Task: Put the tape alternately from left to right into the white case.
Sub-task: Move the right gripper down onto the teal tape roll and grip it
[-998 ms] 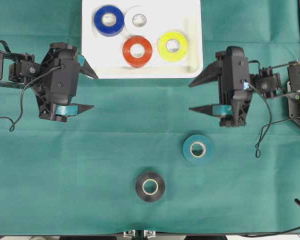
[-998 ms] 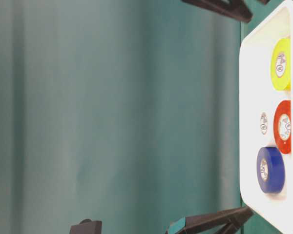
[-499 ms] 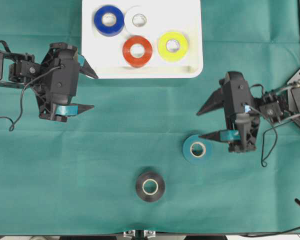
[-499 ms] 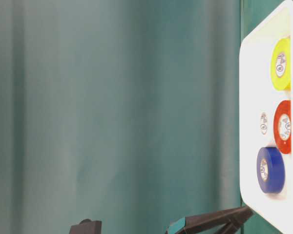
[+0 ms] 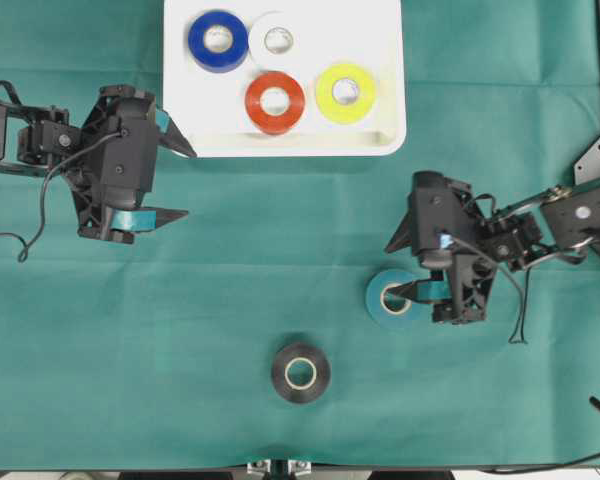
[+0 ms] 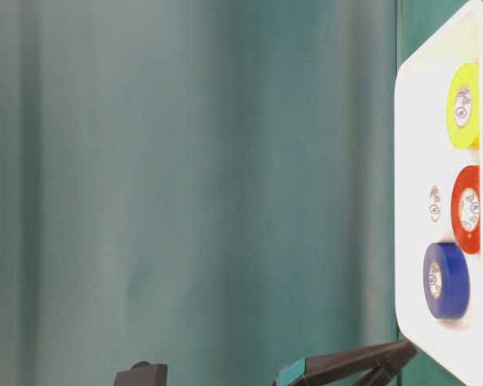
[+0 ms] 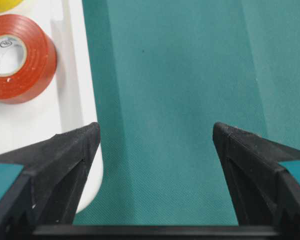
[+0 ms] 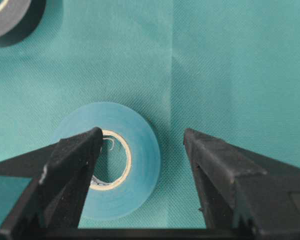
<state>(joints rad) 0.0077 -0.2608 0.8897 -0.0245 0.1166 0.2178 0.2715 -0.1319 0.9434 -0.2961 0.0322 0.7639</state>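
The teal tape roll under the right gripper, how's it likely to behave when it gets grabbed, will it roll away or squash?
The teal tape roll lies flat on the green cloth, so it probably won't roll; a nudge might slide it. It looks like a tightly wound ring, likely stiff enough for the open right gripper to pinch. It is small, so probably light.

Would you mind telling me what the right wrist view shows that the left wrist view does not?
Only the right wrist view shows the teal roll under the open right gripper, one finger over its core, plus the black roll at the corner. Only the left wrist view shows the white case with the red roll and a sliver of the yellow roll, and the open left gripper. Both show the green cloth.
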